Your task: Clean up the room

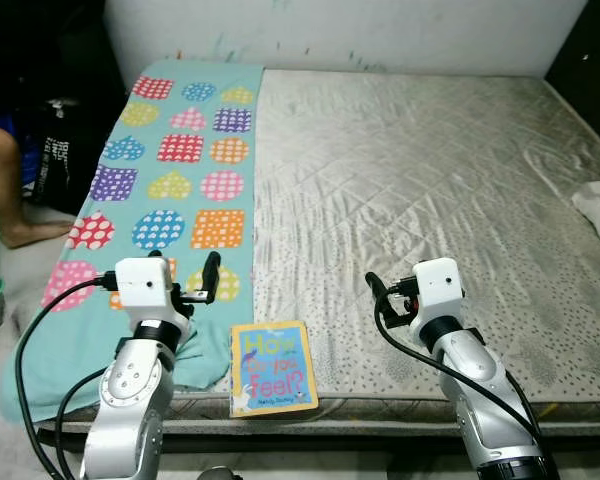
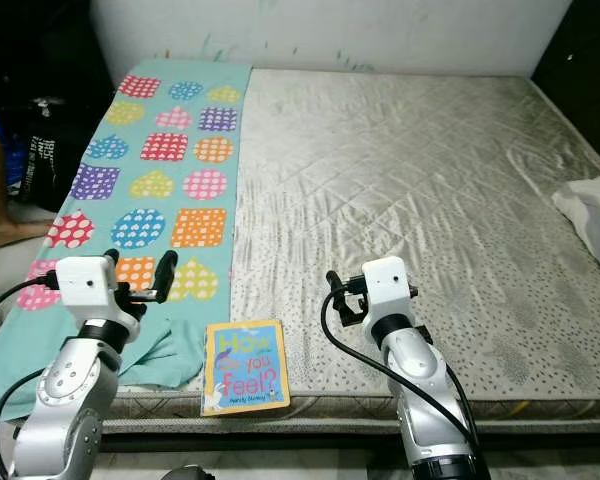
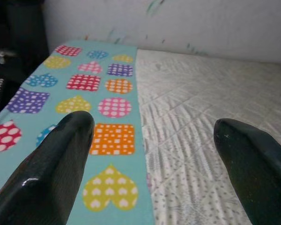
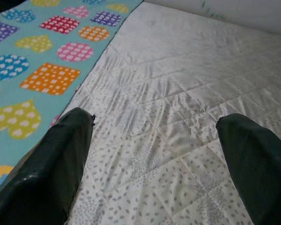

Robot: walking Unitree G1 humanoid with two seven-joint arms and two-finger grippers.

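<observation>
You are looking at a bedroom in a home; a wide mattress (image 1: pixel 420 190) in pale quilted fabric lies low against a white wall (image 1: pixel 360 30) flecked with paint marks; a teal blanket (image 1: pixel 180 170) with dotted hearts, circles and squares covers its left edge; a children's picture book (image 1: pixel 272 368) rests at the near edge; a person's bare leg (image 1: pixel 5 190) shows at left.

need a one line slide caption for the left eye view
Both open grippers, left and right, raised over the mattress, a book at its near edge beside the patterned blanket.
</observation>
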